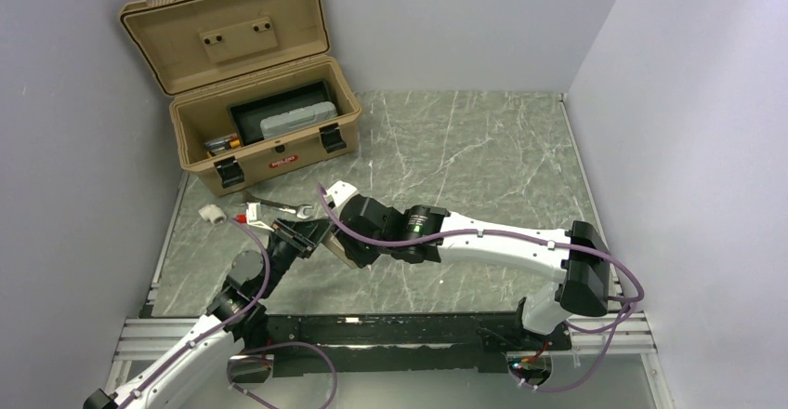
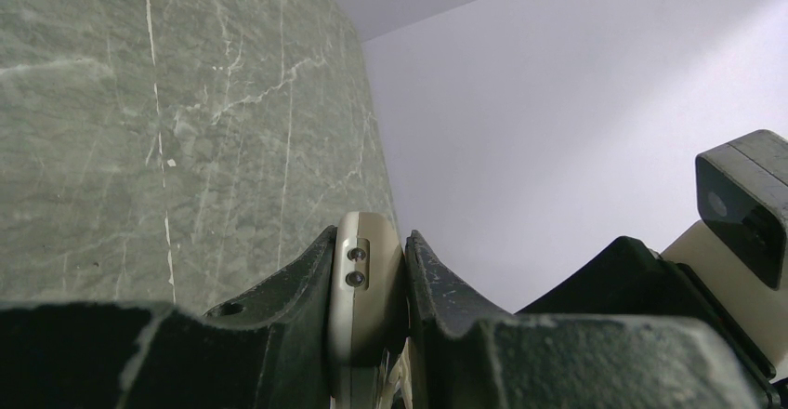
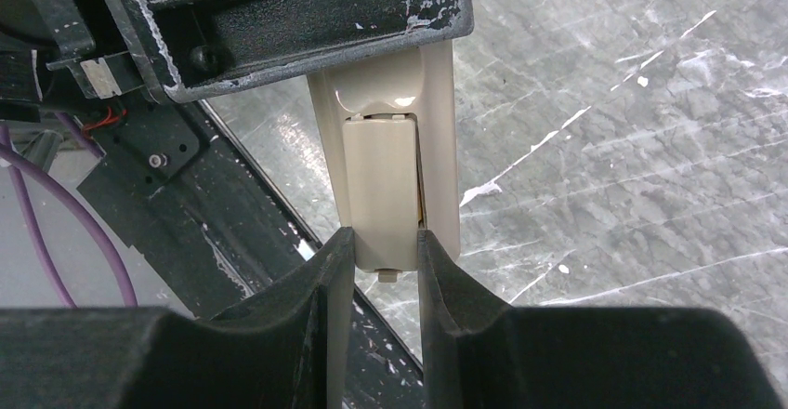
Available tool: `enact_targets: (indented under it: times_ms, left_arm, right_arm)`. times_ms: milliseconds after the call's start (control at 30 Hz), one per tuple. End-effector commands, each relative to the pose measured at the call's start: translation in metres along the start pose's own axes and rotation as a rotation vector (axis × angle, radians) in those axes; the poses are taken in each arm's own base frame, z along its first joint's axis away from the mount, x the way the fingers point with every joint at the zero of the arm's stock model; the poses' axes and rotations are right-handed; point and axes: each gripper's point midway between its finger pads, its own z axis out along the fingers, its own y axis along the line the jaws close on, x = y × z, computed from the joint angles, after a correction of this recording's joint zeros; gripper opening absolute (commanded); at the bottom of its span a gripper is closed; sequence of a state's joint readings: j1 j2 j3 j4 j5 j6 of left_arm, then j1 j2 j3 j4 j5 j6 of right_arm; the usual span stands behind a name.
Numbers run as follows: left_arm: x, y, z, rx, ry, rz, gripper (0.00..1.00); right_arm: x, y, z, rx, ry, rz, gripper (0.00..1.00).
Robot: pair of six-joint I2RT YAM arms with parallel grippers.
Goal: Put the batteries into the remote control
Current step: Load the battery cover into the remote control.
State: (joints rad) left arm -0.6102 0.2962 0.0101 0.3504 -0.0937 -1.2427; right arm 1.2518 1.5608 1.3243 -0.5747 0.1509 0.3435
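Open tan plastic toolbox (image 1: pixel 279 160) at 11 o'clock, lid up. Inside is a black tray (image 1: pixel 243 112) w/ grey rectangular case (image 1: pixel 297 121). Small orange-yellow items (image 1: pixel 223 144) at its left end, too small to name. Green marble table (image 1: pixel 483 149), pale grey walls (image 1: pixel 446 19). Slim beige-white remote control (image 3: pixel 439 149) is at 8 o'clock, held above the table. Left gripper (image 2: pixel 369 238) is clamped on its body, right gripper (image 3: pixel 386 234) pinches its battery cover (image 3: pixel 381 177).

Upper left of my top feed: tan toolbox (image 1: pixel 279 153), lid (image 1: pixel 228 28) up, w/ a black tray (image 1: pixel 243 112) and grey case (image 1: pixel 297 119) inside. Just in front, on the green marbled counter (image 1: pixel 465 149), a silver wrench (image 1: pixel 279 206) lies flat. A small white block (image 1: pixel 213 212) sits left of it, nr the wall.
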Motion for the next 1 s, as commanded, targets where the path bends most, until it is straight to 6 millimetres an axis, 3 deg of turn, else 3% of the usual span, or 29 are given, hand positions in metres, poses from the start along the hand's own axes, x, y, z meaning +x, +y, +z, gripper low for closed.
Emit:
enact_targets:
  times_ms: [0,967]
  left_arm:
    - [0.005,0.013,-0.003,0.004,0.001,-0.022,0.00]
    - [0.004,0.013,-0.003,0.000,-0.005,-0.020,0.00]
  right_arm:
    - [-0.005,0.003,0.000,-0.002,-0.013,-0.007,0.09]
    - [0.005,0.000,-0.002,0.003,0.022,-0.007,0.09]
